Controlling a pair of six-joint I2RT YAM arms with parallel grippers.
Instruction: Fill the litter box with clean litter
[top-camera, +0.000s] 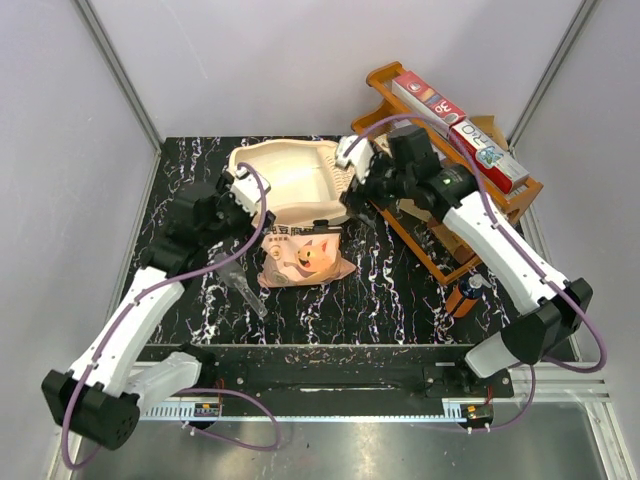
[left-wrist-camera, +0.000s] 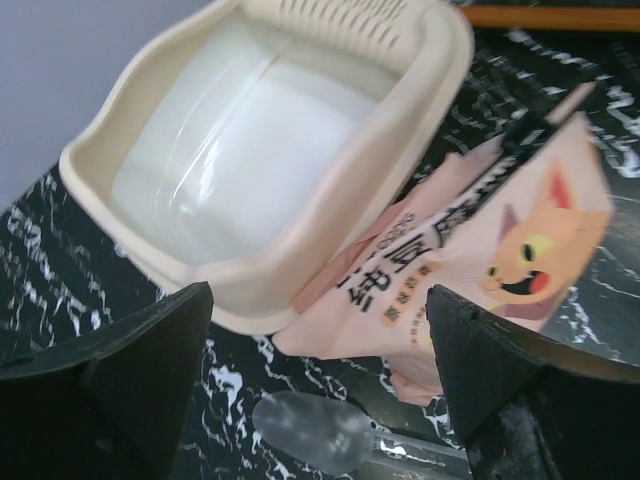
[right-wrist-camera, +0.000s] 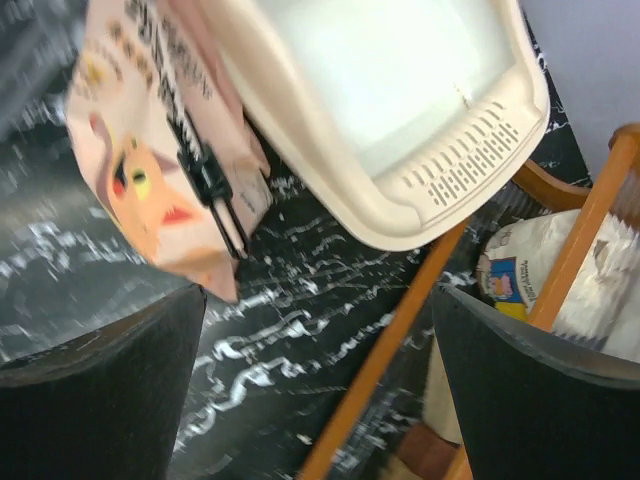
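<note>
Two tools hang released, left tool and right tool flanking the litter box on the counter; my left wrist view catches a clear scoop that the right wrist view misses.

The litter box is cream-beige; the bag pink-orange with a cartoon cat; the table black, white-veined marble; the rack orange-brown wood.
</note>
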